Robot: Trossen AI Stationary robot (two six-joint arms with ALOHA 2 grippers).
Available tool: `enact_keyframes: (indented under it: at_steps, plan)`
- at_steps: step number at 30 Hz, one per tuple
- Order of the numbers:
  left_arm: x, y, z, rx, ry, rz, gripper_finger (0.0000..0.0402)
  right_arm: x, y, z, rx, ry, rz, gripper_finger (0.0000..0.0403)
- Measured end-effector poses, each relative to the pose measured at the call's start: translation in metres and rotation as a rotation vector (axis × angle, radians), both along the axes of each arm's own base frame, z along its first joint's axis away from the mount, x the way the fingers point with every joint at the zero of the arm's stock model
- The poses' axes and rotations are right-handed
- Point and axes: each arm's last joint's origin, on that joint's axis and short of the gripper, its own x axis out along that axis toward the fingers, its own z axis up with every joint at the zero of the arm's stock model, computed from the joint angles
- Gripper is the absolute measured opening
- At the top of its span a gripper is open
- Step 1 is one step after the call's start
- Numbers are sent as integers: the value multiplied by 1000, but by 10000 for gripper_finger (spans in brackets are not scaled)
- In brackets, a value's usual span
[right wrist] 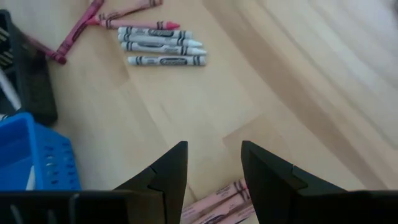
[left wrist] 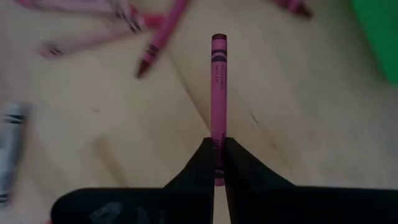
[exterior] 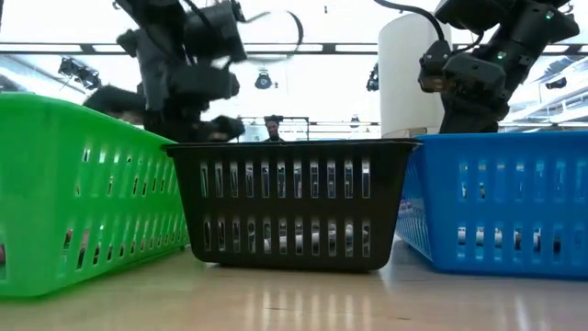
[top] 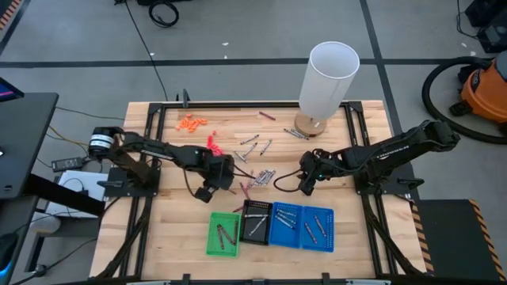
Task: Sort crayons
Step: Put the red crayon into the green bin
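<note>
The wooden bench (top: 174, 229) carries a tall white cylinder (top: 328, 83) at its far edge. Along the near edge sit two blue baskets (top: 302, 226), a black basket (top: 255, 221) and a green basket (top: 223, 234), each with a few crayons inside. Loose crayons (top: 257, 162) lie mid-bench; their label print is unreadable. The left end effector (left wrist: 218, 177) pinches a pink crayon (left wrist: 218, 87). The right end effector (right wrist: 214, 163) hangs spread.

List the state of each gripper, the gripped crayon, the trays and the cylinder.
Left gripper: shut on a pink crayon, above the table.
Right gripper: open, empty, above the table.
Green tray: upright, holds crayons.
Black tray: upright, holds crayons.
Blue trays: upright, hold crayons.
White cylinder: standing upright.
</note>
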Motion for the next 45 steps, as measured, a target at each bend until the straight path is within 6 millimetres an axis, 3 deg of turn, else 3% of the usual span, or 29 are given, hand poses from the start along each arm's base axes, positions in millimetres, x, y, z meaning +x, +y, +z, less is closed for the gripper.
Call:
enact_keyframes:
  at_steps: [7,14,17,21,25,32,45]
  plan:
    - [-7,-23,30,-29,-138,-43,13,4,3,5,-131,-79,-29,159]
    - [-4,-66,45,-55,-326,-222,18,18,11,21,-343,-257,47,159]
    - [2,-83,47,-39,-424,-247,19,20,16,23,-449,-307,103,159]
    - [6,-100,42,-7,-401,-271,19,20,16,23,-573,-349,123,159]
    - [17,-116,38,70,-385,-345,20,21,15,22,-587,-366,121,159]
    - [31,-126,36,178,-348,-459,20,22,16,21,-594,-361,130,159]
    - [27,-128,34,152,-322,-479,51,26,15,17,-577,-359,131,159]
